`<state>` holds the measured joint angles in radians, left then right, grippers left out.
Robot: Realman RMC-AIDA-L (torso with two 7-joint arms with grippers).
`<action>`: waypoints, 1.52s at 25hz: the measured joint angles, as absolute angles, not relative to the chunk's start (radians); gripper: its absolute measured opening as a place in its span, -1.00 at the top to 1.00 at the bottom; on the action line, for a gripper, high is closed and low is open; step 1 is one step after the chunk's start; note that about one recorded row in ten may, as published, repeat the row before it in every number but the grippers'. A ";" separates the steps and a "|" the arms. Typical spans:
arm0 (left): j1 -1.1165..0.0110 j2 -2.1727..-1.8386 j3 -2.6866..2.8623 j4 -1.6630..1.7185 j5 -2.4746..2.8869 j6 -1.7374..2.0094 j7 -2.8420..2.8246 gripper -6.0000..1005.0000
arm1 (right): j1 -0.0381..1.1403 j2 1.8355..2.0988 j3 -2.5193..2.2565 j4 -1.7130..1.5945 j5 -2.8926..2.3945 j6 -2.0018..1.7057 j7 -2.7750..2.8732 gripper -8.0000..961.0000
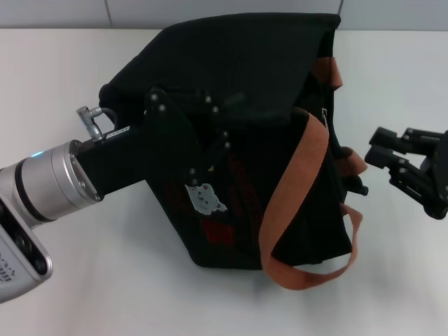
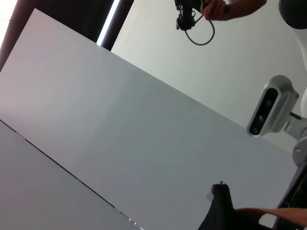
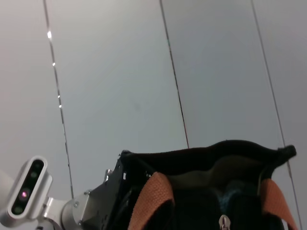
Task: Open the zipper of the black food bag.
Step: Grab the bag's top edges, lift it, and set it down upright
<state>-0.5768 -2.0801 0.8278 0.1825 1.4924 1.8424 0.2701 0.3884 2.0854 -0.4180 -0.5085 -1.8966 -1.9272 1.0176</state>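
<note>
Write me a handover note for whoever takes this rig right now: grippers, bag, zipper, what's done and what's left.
Left gripper: closed on the boxy black fabric food bag, holding it.
Right gripper: nearly closed, beside the bag's top end, holding nothing.
Bag: tipped over on the white table, orange webbing handles hanging loose.
Zipper: small silver pull tab shows in the right wrist view; the mouth already gapes there.
Left: check how far it is unzipped; finish if needed.
</note>
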 joint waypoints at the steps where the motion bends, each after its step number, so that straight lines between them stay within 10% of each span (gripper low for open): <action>1: -0.577 -2.080 0.828 0.183 1.492 1.842 0.270 0.80 | 0.393 2.085 -0.418 -0.509 -1.897 -1.923 1.000 0.78; 12: -0.577 -2.080 0.830 0.183 1.492 1.842 0.269 0.80 | 0.467 2.088 -0.433 -0.475 -1.900 -1.841 0.912 0.04; 18: -0.577 -2.080 0.830 0.183 1.493 1.842 0.269 0.80 | 0.489 2.088 -0.474 -0.448 -1.900 -1.803 0.874 -0.03; 38: -0.580 -2.080 0.831 0.184 1.493 1.850 0.267 0.80 | 0.513 2.089 -0.506 -0.440 -1.868 -1.751 0.865 0.71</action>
